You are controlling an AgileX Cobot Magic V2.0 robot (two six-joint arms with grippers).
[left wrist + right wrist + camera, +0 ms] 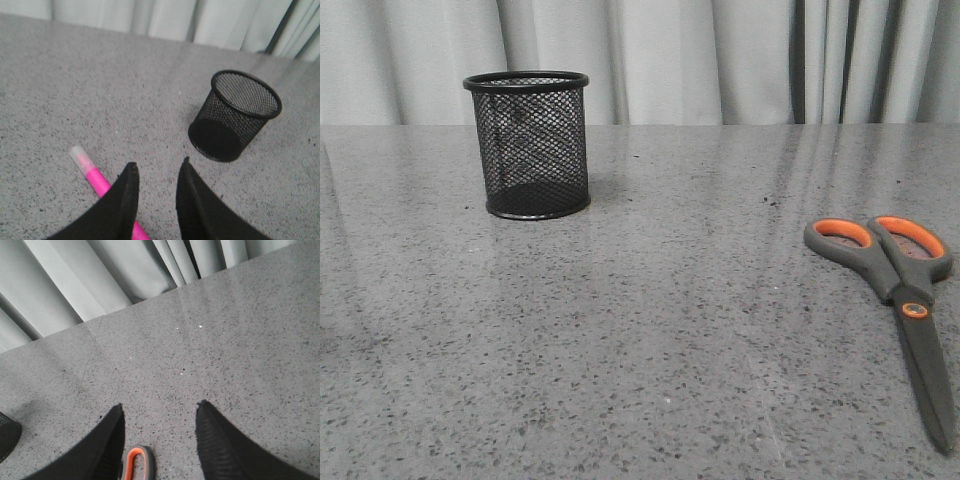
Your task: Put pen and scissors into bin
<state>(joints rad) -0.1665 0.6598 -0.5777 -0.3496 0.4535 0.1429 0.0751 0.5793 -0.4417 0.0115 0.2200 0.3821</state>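
The bin (529, 145), a black wire-mesh cup, stands upright and empty at the table's far left; it also shows in the left wrist view (236, 115). The scissors (900, 290) lie flat and closed at the right, handles away from me, blades toward the front edge. One orange-lined handle loop (138, 464) shows between my right gripper's fingers. My right gripper (159, 410) is open above it. The pink pen (95, 179) lies on the table, pale end outward, partly hidden behind my left gripper's finger. My left gripper (157, 167) is open and empty. Neither gripper shows in the front view.
Grey speckled tabletop (650, 330) stretches between bin and scissors. Pale curtains (700, 55) hang behind the table's far edge.
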